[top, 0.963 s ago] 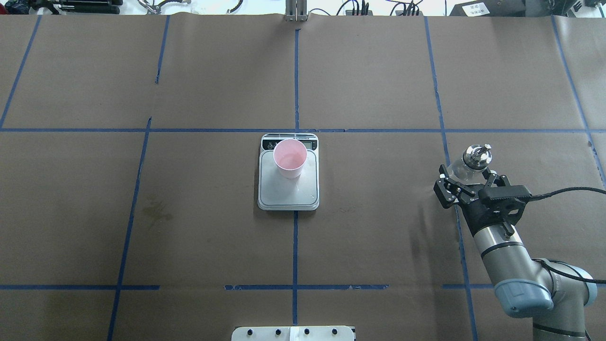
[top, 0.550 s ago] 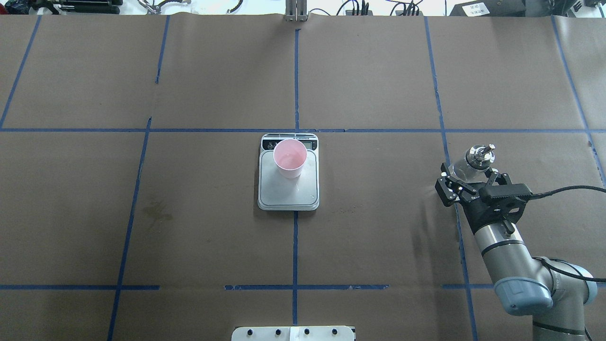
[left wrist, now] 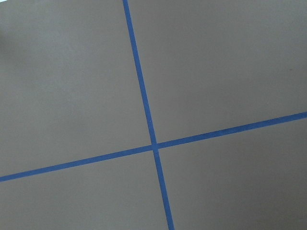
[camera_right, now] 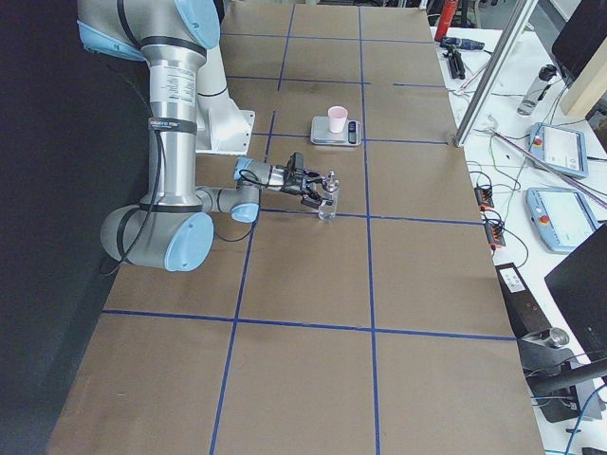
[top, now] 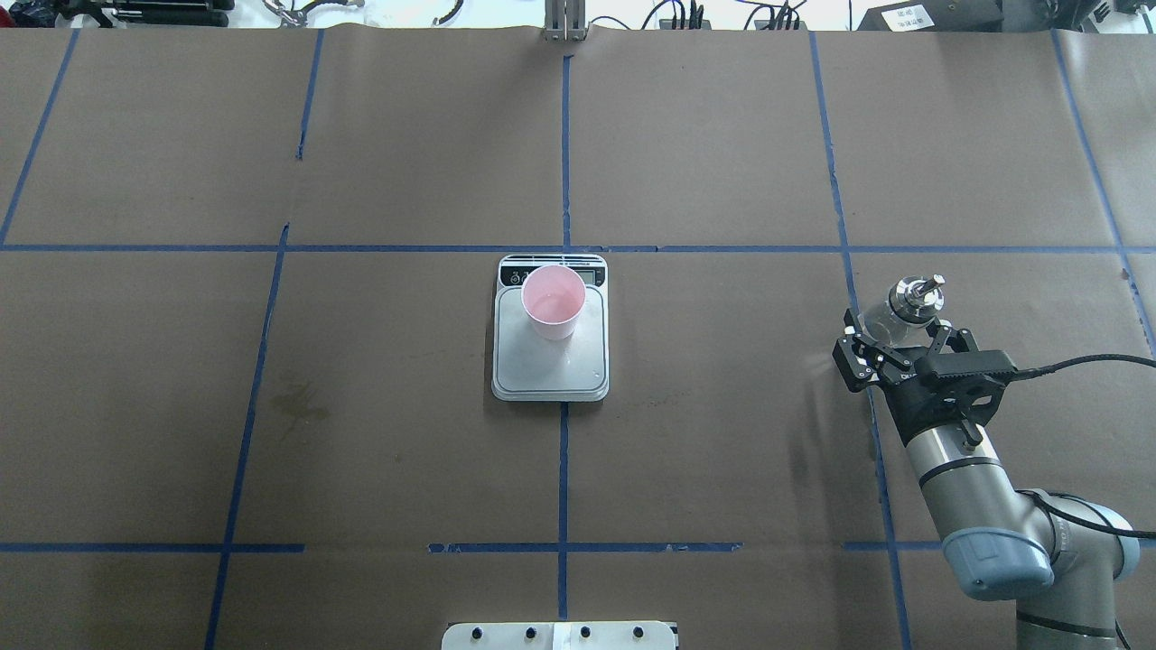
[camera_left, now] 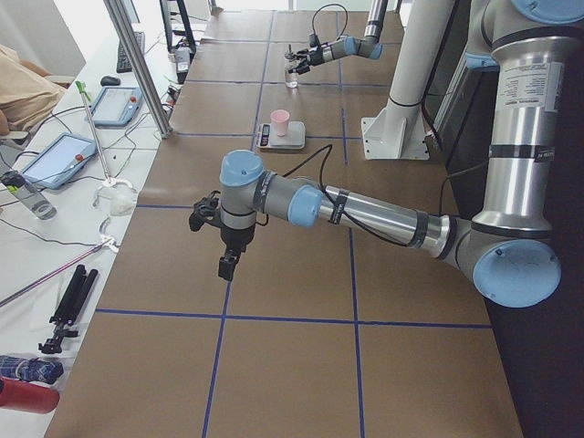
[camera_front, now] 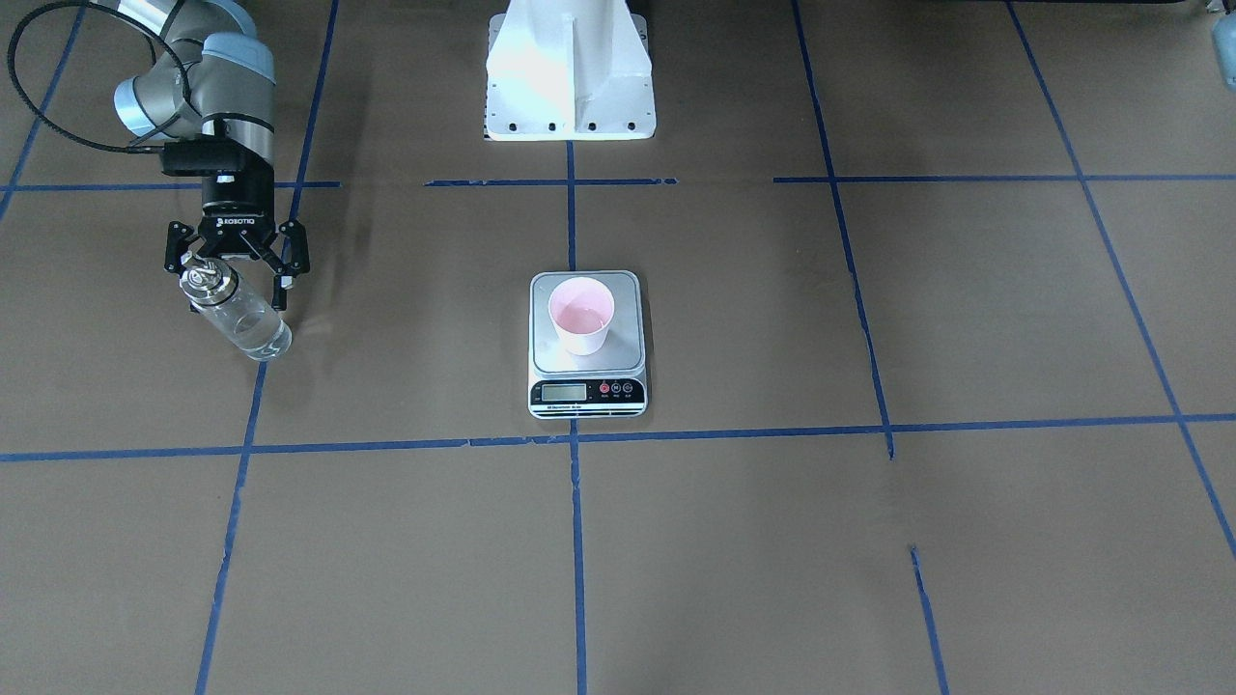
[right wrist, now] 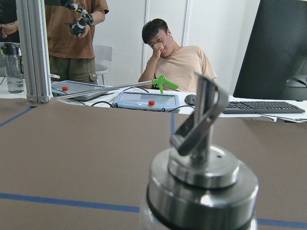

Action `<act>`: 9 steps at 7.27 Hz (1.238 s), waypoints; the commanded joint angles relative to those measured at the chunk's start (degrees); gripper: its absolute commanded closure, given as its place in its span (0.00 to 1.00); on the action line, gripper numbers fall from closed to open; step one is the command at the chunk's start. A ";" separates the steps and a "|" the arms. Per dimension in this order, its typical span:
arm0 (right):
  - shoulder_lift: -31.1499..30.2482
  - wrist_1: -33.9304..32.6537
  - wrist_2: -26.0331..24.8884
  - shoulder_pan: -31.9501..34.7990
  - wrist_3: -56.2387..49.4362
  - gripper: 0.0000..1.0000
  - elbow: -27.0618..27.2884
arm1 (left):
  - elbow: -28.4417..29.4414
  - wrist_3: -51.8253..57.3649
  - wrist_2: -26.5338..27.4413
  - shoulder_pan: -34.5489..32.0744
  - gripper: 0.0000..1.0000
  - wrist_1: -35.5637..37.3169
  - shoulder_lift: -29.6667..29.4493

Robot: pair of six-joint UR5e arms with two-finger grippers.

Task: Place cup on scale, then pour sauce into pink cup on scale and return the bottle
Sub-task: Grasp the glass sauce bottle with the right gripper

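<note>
- While the left gripper (camera_left: 225,265) hangs over brown table (top: 722,451) paper and blue tape (left wrist: 153,143) far to the left, only a side view shows it, so I cannot tell how far its jaws are parted.
- At centre, the cup (top: 553,298) stands upright on the scale (top: 551,370), toward its display end.
- On the right, the bottle (top: 910,296) stands on the table, clear sauce (camera_front: 253,333) inside, well apart from the scale.
- The right gripper (top: 896,329) has its fingers spread wide beside the bottle's top, clamping nothing.
</note>
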 commanded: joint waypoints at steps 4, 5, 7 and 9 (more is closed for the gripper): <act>0.62 0.40 -0.56 0.70 -1.52 1.00 1.79 | 0.00 0.00 0.00 0.00 0.00 -0.07 -0.03; 0.45 0.31 -1.35 1.14 -5.54 1.00 4.33 | 0.09 0.00 0.00 0.00 0.00 0.02 -0.03; 1.41 0.31 -2.50 1.41 -12.07 1.00 4.70 | 2.97 0.52 -7.77 -0.17 0.00 0.72 1.88; 2.64 0.31 -2.15 1.67 -12.17 1.00 4.62 | 3.77 5.58 -10.28 -2.79 0.00 0.71 7.95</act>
